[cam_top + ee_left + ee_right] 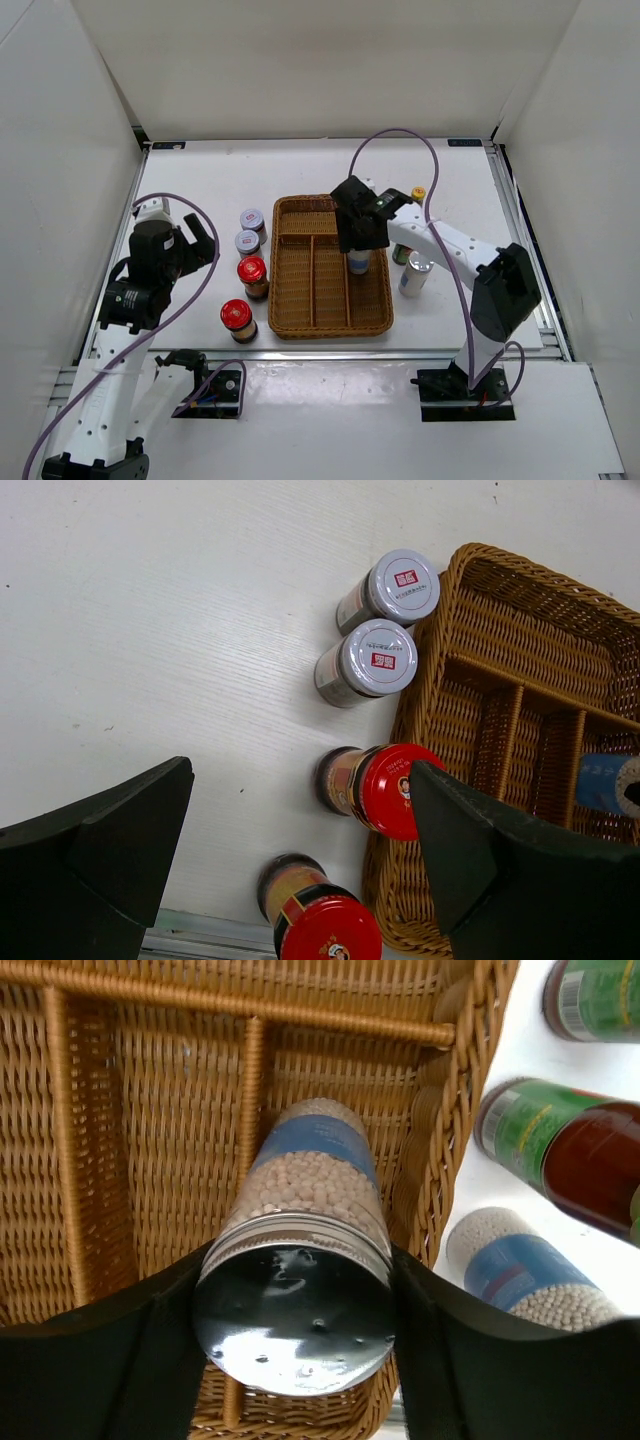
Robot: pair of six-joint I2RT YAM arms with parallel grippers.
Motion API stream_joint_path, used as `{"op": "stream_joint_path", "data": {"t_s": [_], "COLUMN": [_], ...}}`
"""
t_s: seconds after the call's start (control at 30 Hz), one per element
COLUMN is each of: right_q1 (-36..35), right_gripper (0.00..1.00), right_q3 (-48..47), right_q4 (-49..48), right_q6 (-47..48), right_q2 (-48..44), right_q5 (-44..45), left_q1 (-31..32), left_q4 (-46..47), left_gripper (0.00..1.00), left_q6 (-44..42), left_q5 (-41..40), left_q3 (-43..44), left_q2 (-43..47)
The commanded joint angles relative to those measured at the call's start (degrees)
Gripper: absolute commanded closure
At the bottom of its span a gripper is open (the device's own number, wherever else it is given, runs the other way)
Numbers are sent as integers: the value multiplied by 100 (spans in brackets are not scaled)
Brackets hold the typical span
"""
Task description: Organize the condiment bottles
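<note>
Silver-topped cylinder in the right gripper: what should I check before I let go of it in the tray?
1. Right gripper around the silver-topped cylinder: ok.
2. Cylinder inside the wicker tray, in its rightmost long compartment: ok.
3. Cylinder's base resting on the tray floor: cannot tell.
4. No other bottle visible in that compartment: ok.
5. Left gripper open, outside the tray, near a red-lidded jar: ok.
</note>
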State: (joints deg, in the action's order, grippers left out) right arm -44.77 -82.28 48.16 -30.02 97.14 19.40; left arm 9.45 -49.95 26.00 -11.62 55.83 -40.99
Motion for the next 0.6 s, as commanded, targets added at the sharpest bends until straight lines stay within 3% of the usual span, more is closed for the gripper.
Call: {"op": "stream_joint_path", "data": {"t_s": [0.0,0.07,0.17,0.3,0.4,0.57], "right_q1": [39,39,39,-426,-489,362], "right_gripper": [32,15,6,0,0,0], "right_q3": [-306,-358,-639,-895,-572,711], "right_q4": [-325,-247,166,712,870,784], "right_q6": [58,58,110,321,252,-144], "right_q2": [6,6,-63,-642,-1345,-2610], "right_q5": [-77,-77,19,1265,1672,754], "left_q1": [-22,-22,-22,-22,-22,-22], "left_q4": [-6,-6,-6,-6,-6,-6], "left_gripper": [0,0,0,0,0,0], "left_q6": [37,37,37,37,37,37], "left_q5": [-104,-104,-104,-104,-104,-104], "left_q3": [-11,-11,-11,-11,-11,-11], "left_q2": [-23,-23,-23,-23,-23,-23]}}
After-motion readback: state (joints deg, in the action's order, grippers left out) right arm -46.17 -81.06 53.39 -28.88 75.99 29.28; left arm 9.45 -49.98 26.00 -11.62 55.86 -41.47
